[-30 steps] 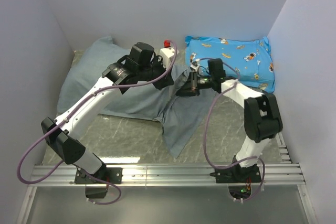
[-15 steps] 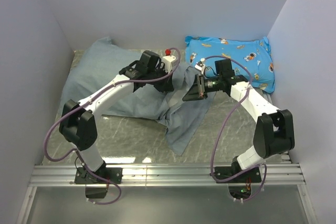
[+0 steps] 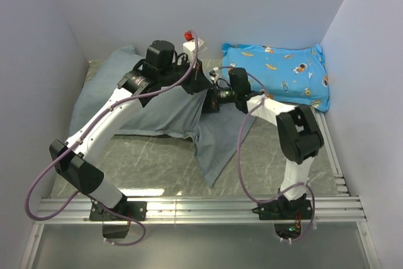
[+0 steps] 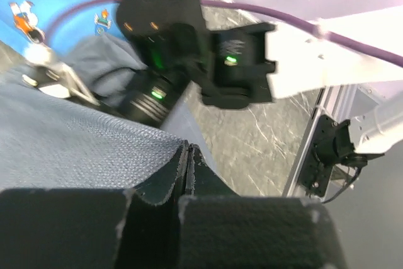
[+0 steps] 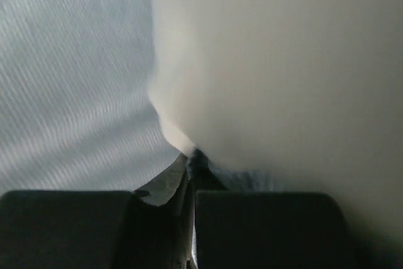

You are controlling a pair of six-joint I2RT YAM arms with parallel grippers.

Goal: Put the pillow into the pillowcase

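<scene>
From above, the pillowcase [image 3: 135, 102] lies grey-blue face up across the left and middle of the bench [image 3: 151, 168]. Its far-left end is puffed up by the corner of the walls, and a limp flap trails toward the near edge. No white shows anywhere on the pillowcase in that view. The left arm [image 3: 107, 121] and right arm [image 3: 286, 124] meet over the raised middle edge of the fabric, just beside the cartoon-print cushion [image 3: 280, 70] lying against the back wall, but their tips are too small and crowded there to read. The wrist cameras settle that. In the left wrist view the left fingers [image 4: 178, 174] are pressed together with a fold of the grey-blue weave nipped between them. The cloth slopes away to the left, and the right arm's black wrist hangs close beyond it, over the marbled bench and the cushion. In the right wrist view the right fingers [image 5: 180, 184] are likewise clamped shut, on a pinch of the same fabric at their tips. Ribbed grey-blue cloth fills the left half of that view. A pale, plain, out-of-focus mass that reads as the pillow [image 5: 277, 61] fills the right half, bulging down to touch the fingertips.
</scene>
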